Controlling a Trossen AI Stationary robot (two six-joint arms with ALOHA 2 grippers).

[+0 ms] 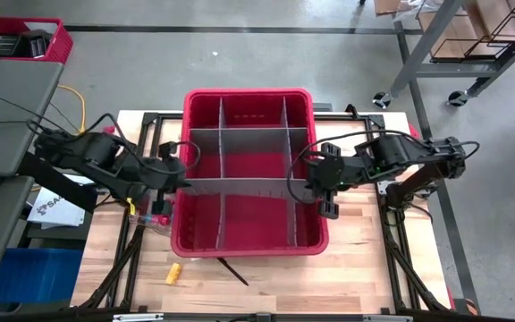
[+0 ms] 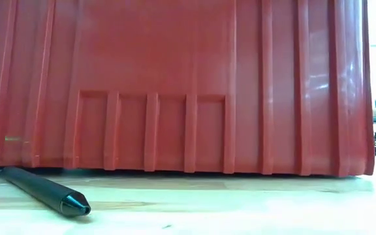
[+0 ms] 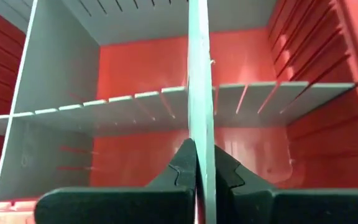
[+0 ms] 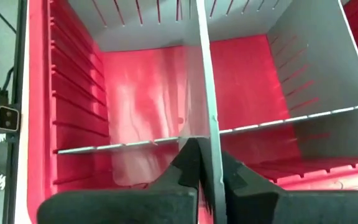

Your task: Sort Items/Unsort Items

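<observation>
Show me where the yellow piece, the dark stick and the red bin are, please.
yellow piece [image 1: 174,273]: high view, its middle.
dark stick [image 2: 44,190]: low view, its barrel.
red bin [image 1: 249,94]: high view, far rim.

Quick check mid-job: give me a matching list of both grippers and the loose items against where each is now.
1 left gripper
2 right gripper
3 yellow piece
4 dark pen

A on table, one end at red bin front wall
B clamped on grey divider, bin's left side
C on table, left of pen
D clamped on divider, bin's right side

Pairs: 1-B, 2-D, 3-C, 4-A
</observation>
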